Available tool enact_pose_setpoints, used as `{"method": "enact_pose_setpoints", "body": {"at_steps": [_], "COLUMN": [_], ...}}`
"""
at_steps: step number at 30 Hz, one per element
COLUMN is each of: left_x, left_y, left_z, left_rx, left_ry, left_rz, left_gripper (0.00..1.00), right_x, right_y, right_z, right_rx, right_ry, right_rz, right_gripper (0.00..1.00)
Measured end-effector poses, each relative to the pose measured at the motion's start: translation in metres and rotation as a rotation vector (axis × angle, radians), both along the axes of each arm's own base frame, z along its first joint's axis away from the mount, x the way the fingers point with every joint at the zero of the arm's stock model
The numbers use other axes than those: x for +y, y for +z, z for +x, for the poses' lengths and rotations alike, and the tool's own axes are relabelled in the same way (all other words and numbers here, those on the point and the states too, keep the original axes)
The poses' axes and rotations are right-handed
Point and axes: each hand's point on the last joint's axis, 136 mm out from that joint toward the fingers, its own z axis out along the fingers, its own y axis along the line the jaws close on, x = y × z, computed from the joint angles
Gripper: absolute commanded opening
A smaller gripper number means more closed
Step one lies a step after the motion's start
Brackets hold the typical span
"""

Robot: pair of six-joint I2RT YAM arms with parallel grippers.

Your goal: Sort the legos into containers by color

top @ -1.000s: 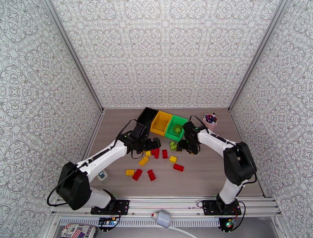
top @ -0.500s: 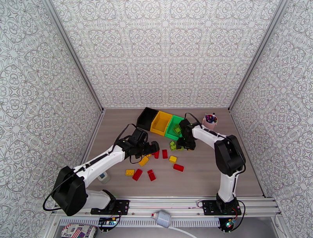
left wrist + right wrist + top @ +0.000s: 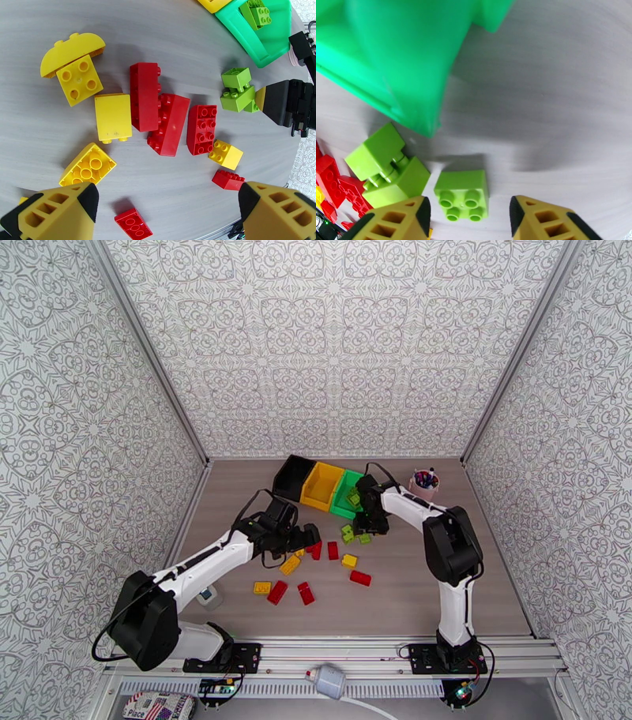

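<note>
Where the overhead view looks down, a grey wood-grain table sits boxed by patterned walls; black bin, yellow bin and green bin stand in a row upper centre, with legos scattered just below. Left wrist: left gripper jaws wide apart at the bottom corners; studded red bricks and yellow bricks lie mid-frame. Right wrist: right gripper jaws apart, straddling a light green brick at bottom centre without touching it; green bin corner upper left.
</note>
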Motion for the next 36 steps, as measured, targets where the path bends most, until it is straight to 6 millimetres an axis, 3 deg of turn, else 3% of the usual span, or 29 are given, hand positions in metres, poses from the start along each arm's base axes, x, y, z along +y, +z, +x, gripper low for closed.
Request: {"method": "enact_pose_setpoints", "body": {"at_steps": [9,20,26,32,36], "left_x": [0.001,-0.001,0.000,0.002,0.004], "left_y": [0.001,0.005,0.009,0.019,0.023], "left_z": [0.001,0.003,0.002,-0.002,-0.004], "left_rx": [0.002,-0.008,-0.014,-0.033,-0.040], "left_ry": [0.002,-0.004,-0.005,-0.006,-0.011], "left_rz": [-0.006,-0.012,-0.015,-0.026,-0.026], "left_gripper": [0.99,0.99,0.99,0.99,0.99], "right_x": [0.002,-0.009,-0.009,0.004,0.006], "right_y": [0.000,0.016,0.004,0.000,-0.015], "right_z": [0.005,-0.021,-0.025,-0.020,-0.020], "right_rx": [-0.011,-0.064,-0.069,-0.102,-0.084], "right_ry": [-0.006,-0.038,-0.042,-0.016,-0.010], "right_rz": [0.004,0.038,0.046,0.059,0.034], "right_gripper": [0.57,0.54,0.57,0.57,0.55]}}
